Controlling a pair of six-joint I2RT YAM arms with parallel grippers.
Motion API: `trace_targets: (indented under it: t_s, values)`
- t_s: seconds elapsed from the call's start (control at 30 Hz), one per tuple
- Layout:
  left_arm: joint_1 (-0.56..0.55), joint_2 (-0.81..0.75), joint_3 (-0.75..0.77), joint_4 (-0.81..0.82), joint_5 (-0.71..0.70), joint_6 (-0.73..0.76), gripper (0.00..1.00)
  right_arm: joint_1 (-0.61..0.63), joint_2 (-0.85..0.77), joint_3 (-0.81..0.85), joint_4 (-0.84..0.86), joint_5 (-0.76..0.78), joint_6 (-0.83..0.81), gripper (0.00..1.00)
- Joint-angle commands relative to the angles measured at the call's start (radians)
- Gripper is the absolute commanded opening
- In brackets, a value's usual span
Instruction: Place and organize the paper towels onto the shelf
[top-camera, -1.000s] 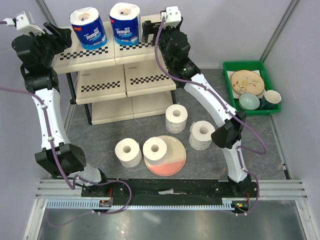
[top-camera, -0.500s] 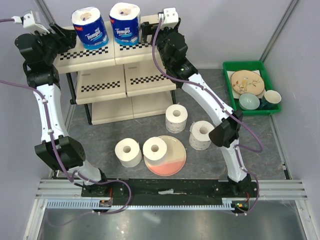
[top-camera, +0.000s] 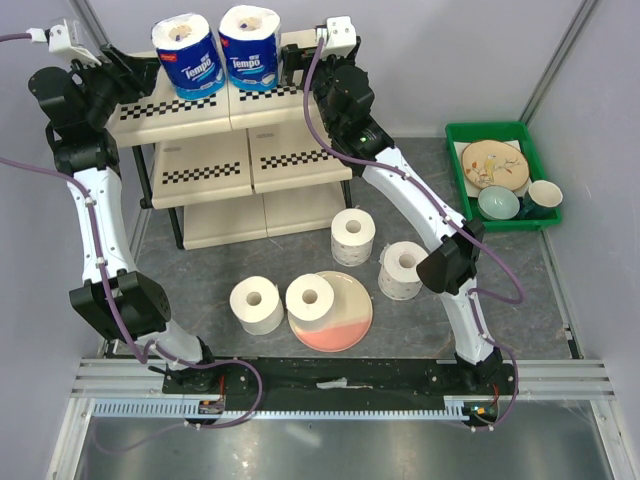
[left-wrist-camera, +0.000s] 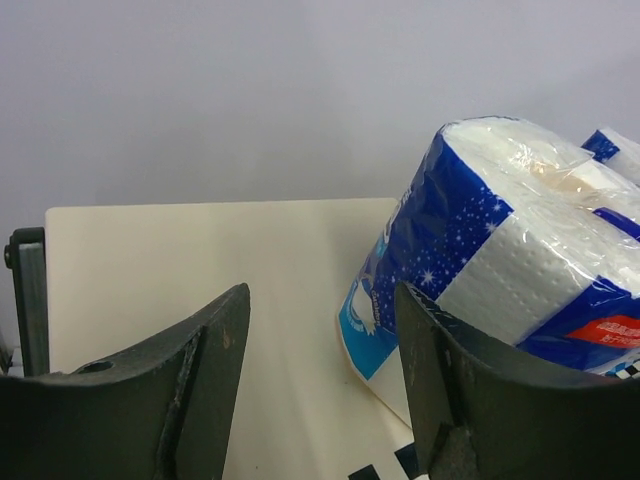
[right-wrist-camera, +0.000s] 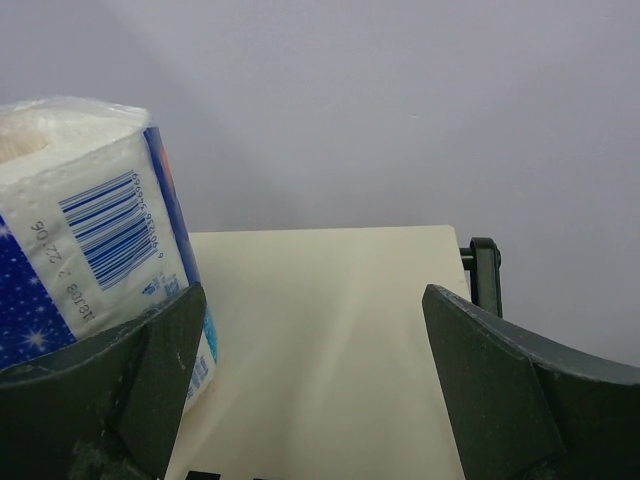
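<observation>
Two wrapped paper towels sit side by side on the top tier of the shelf (top-camera: 205, 165), the left roll (top-camera: 187, 55) tilted and the right roll (top-camera: 249, 47) upright. The left gripper (left-wrist-camera: 320, 320) is spread open on nothing just beside the tilted roll, and the right gripper (right-wrist-camera: 312, 310) gapes wide and empty next to the upright roll. Four bare rolls stand on the table (top-camera: 200, 270) below: the plate roll (top-camera: 310, 297) on a pink plate (top-camera: 345, 325), a second roll (top-camera: 257, 305) just left of it, a third roll (top-camera: 353, 236) and a fourth roll (top-camera: 403, 270) beyond the plate.
</observation>
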Motion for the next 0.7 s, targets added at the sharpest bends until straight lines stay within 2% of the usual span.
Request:
trace_targets:
  t_s: [0.0,0.43,0.5,0.57,0.67]
  values:
    - [0.001,-0.03,0.0,0.081,0.064,-0.065,0.66,0.006,0.006,0.029,0.018,-0.002,0.019,0.98]
    - [0.0,-0.065,-0.032,0.101,0.082,-0.083,0.65,0.007,-0.008,0.002,0.03,-0.007,0.025,0.98]
    - [0.0,-0.076,-0.041,0.078,0.043,-0.068,0.65,0.007,-0.014,-0.007,0.03,0.004,0.025,0.98]
    - [0.003,-0.102,-0.05,0.044,-0.055,-0.044,0.65,0.007,-0.043,-0.027,0.041,0.06,0.012,0.98]
    - [0.004,-0.158,-0.087,0.009,-0.183,-0.033,0.66,0.007,-0.144,-0.175,0.163,0.211,-0.019,0.98]
